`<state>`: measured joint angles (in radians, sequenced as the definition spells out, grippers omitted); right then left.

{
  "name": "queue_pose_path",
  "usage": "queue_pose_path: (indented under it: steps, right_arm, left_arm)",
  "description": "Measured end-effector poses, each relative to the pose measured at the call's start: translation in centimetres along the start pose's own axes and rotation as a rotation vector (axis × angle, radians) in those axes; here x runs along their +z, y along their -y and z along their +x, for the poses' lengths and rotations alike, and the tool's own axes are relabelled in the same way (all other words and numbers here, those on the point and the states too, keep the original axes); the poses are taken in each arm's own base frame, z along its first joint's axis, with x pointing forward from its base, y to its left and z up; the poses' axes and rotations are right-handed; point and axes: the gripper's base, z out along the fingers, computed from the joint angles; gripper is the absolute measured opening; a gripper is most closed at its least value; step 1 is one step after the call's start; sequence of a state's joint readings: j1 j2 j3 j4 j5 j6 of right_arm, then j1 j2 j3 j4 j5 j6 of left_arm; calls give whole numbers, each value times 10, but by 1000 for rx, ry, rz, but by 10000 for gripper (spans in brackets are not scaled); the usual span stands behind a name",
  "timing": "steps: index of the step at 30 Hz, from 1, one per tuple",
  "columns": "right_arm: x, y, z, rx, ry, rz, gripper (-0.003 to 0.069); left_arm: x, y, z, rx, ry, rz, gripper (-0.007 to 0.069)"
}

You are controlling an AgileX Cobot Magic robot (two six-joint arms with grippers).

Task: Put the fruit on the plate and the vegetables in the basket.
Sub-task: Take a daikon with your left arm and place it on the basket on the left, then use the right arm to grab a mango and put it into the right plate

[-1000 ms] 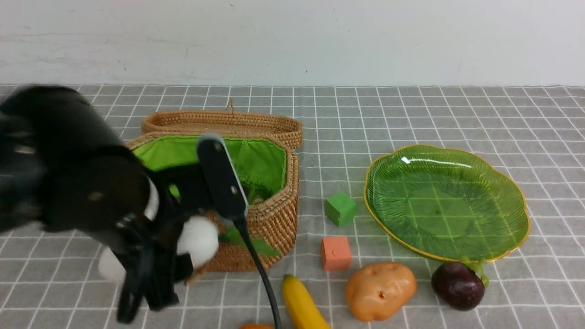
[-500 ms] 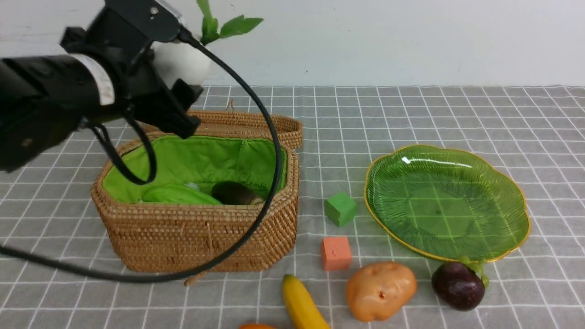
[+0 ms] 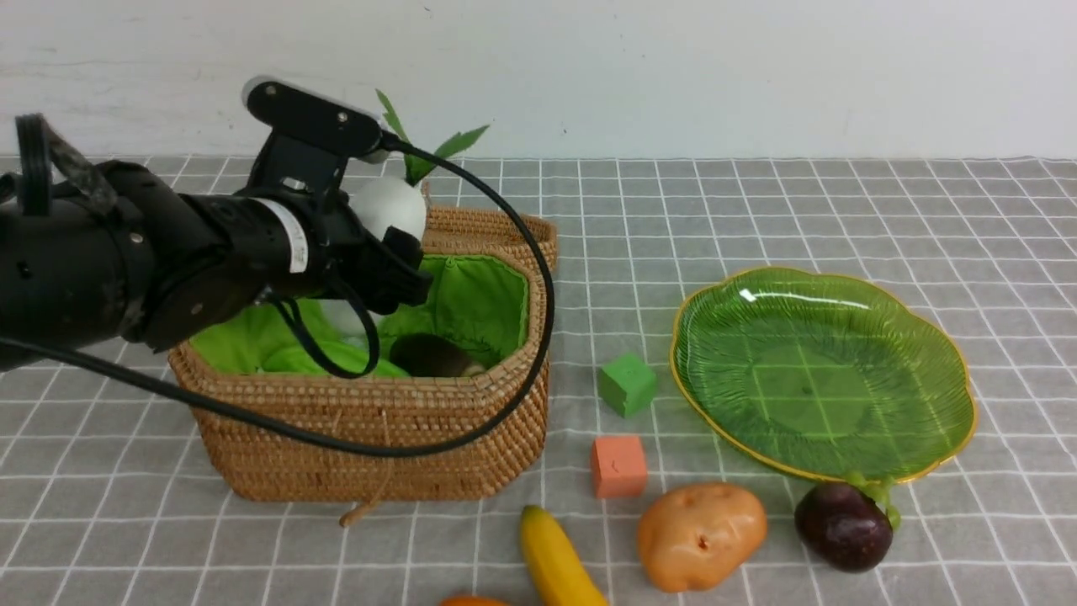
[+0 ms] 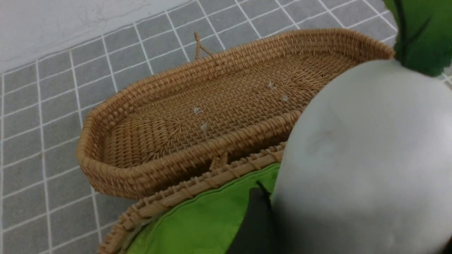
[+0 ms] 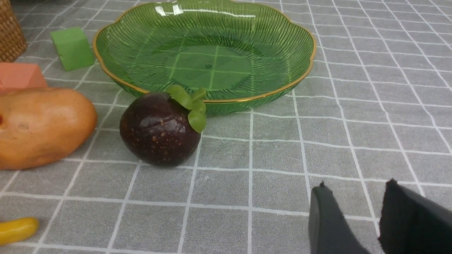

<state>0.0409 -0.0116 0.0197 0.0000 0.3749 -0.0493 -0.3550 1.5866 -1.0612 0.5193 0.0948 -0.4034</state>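
Observation:
My left gripper (image 3: 383, 252) is shut on the big white radish (image 3: 389, 210), leaves pointing up, above the open basket (image 3: 379, 421). Up close the radish (image 4: 363, 148) fills the left wrist view, with one dark finger (image 4: 257, 218) against its side. A light-green gourd (image 3: 328, 360) and a dark purple piece (image 3: 433, 358) lie in the basket. The green plate (image 3: 824, 370) holds nothing. In front of it sit the mangosteen (image 3: 843, 526), potato (image 3: 700, 534) and banana (image 3: 555, 560). My right gripper (image 5: 356, 187) is open, low over the cloth near the mangosteen (image 5: 159, 128).
The wicker lid (image 3: 488, 223) lies open behind the basket. A green cube (image 3: 627, 384) and an orange cube (image 3: 618, 465) stand between basket and plate. An orange sliver of mango (image 3: 471, 601) shows at the bottom edge. A black cable loops over the basket's front.
My left arm carried the radish from low in front of the basket up high, and has now come down with it over the basket's opening. Everything else is still.

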Motion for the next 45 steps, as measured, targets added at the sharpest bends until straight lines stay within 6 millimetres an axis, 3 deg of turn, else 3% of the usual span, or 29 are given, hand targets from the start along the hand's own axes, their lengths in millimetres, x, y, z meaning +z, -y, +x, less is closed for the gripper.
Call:
queue_pose_path:
  steps: [1, 5, 8, 12, 13, 14, 15, 16, 17, 19, 23, 26, 27, 29, 32, 36, 37, 45]
  right_arm:
    - [0, 0, 0, 0, 0, 0, 242]
    - [0, 0, 0, 0, 0, 0, 242]
    - [0, 0, 0, 0, 0, 0, 242]
    - [0, 0, 0, 0, 0, 0, 242]
    - [0, 0, 0, 0, 0, 0, 242]
    - [0, 0, 0, 0, 0, 0, 242]
    - [0, 0, 0, 0, 0, 0, 242]
    - [0, 0, 0, 0, 0, 0, 242]
    - [0, 0, 0, 0, 0, 0, 242]
    - [0, 0, 0, 0, 0, 0, 242]
    - [0, 0, 0, 0, 0, 0, 242]
    - [0, 0, 0, 0, 0, 0, 242]
    - [0, 0, 0, 0, 0, 0, 242]
    - [0, 0, 0, 0, 0, 0, 242]
    - [0, 0, 0, 0, 0, 0, 242]
    - [0, 0, 0, 0, 0, 0, 242]
    - [0, 0, 0, 0, 0, 0, 242]
    - [0, 0, 0, 0, 0, 0, 242]
  left_arm:
    - [-4, -1, -2, -6, -1, -7, 642]
    - [-22, -6, -9, -14, -1, -38, 664]
    - [-38, -9, -14, -29, -7, -64, 647]
    - [-92, -18, -23, -142, -38, -120, 547]
    - [-95, -18, -23, -149, -41, -122, 540]
    - [-125, -21, -24, -212, -68, -139, 473]
    - [-144, -22, -23, -241, -82, -145, 427]
    - [-144, -22, -23, -239, -82, -145, 417]
    - [-175, -23, -21, -270, -88, -144, 341]
    - [-208, -24, -13, -278, -117, -140, 244]
    - [-285, -20, 18, -270, -138, -96, 6]
    - [-322, -14, 54, -281, -73, -52, -13]
    - [-324, -13, 56, -283, -66, -49, -13]
    - [-339, -7, 82, -302, 46, -5, -13]
    - [-341, 2, 112, -338, 190, 71, -13]
    - [-328, 10, 133, -376, 234, 130, -13]
    - [-317, 13, 143, -393, 207, 148, -13]
    - [-308, 15, 149, -404, 191, 158, -13]
